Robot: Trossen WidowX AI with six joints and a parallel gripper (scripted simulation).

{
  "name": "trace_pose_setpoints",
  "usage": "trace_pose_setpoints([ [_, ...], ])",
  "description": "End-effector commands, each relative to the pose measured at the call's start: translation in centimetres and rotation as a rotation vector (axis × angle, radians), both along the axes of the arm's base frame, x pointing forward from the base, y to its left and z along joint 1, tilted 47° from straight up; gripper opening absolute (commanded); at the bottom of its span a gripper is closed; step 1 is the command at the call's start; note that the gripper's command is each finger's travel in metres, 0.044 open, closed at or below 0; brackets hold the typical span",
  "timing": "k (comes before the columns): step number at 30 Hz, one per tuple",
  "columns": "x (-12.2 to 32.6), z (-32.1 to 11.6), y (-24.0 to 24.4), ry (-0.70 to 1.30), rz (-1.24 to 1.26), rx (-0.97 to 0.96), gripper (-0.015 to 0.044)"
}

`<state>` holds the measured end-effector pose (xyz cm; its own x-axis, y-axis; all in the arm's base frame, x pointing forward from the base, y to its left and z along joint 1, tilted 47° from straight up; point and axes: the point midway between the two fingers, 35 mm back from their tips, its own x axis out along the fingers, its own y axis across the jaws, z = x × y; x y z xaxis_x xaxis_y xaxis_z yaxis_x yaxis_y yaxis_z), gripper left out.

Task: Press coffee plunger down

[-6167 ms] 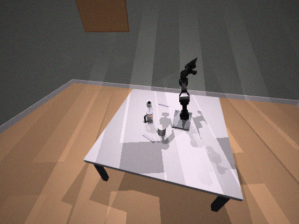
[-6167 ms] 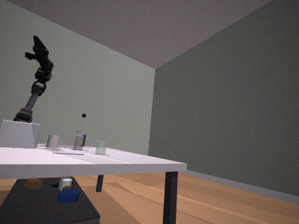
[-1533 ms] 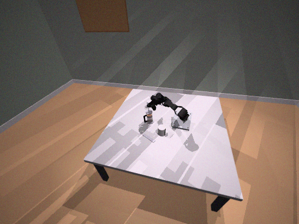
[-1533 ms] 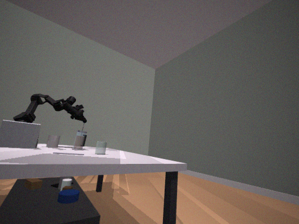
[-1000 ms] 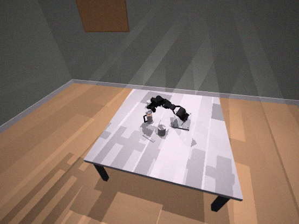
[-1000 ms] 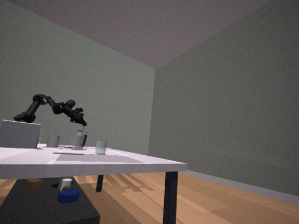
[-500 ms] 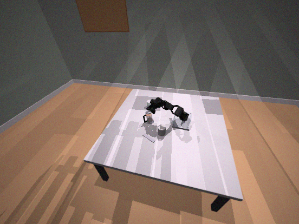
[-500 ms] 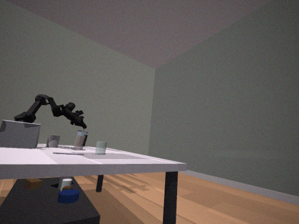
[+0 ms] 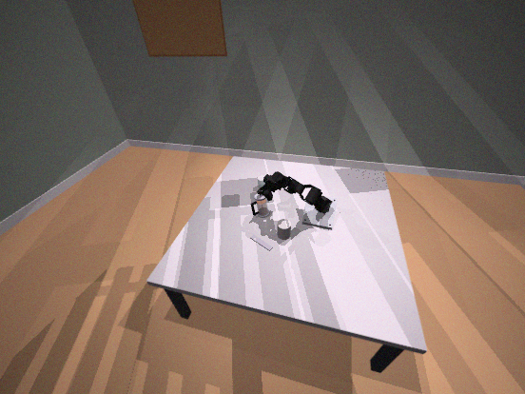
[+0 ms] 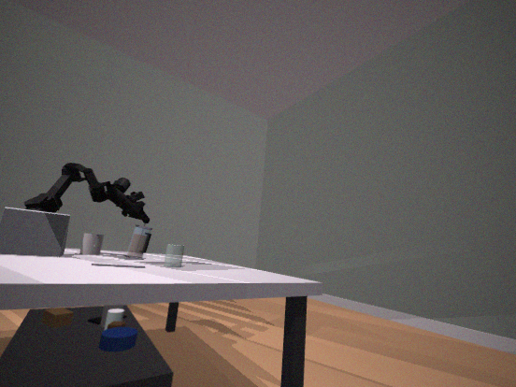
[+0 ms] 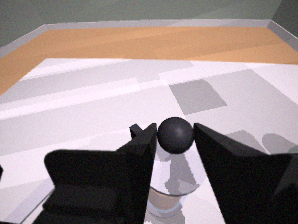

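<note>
The coffee press (image 9: 262,208) (image 10: 137,244) (image 11: 165,200) stands on the table, a clear body with brown content and a black handle (image 9: 254,208) (image 10: 148,243). In the exterior view its body leans, its top towards the right. My gripper (image 9: 261,194) (image 10: 147,221) (image 11: 174,127) is shut on the black round plunger knob (image 11: 175,136), close above the press's lid. The fingertips touch the knob on both sides in the wrist view. Only a short piece of rod shows between knob and lid in the exterior view. The base's contact with the table is too small to judge.
A grey mug (image 9: 283,229) (image 10: 93,244) stands near the press, on the arm's base side. A pale green glass (image 10: 174,255) stands beyond the press. A thin flat strip (image 9: 262,244) (image 10: 118,265) lies on the table (image 9: 228,271).
</note>
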<state>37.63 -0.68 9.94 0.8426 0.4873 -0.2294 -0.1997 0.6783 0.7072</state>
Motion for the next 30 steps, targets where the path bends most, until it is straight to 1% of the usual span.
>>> trace_pose_setpoints([
  [1,0.00,-0.27,0.29,0.010,0.009,0.006,0.0131],
  [16,0.05,-0.02,-0.02,0.000,0.000,0.002,0.0131],
  [27,0.05,-0.02,-0.02,0.000,0.000,0.002,0.0419],
  [28,0.05,-0.02,-0.02,0.000,0.000,0.002,0.0440],
  [30,0.05,-0.02,-0.02,0.000,0.000,0.002,0.0440],
])
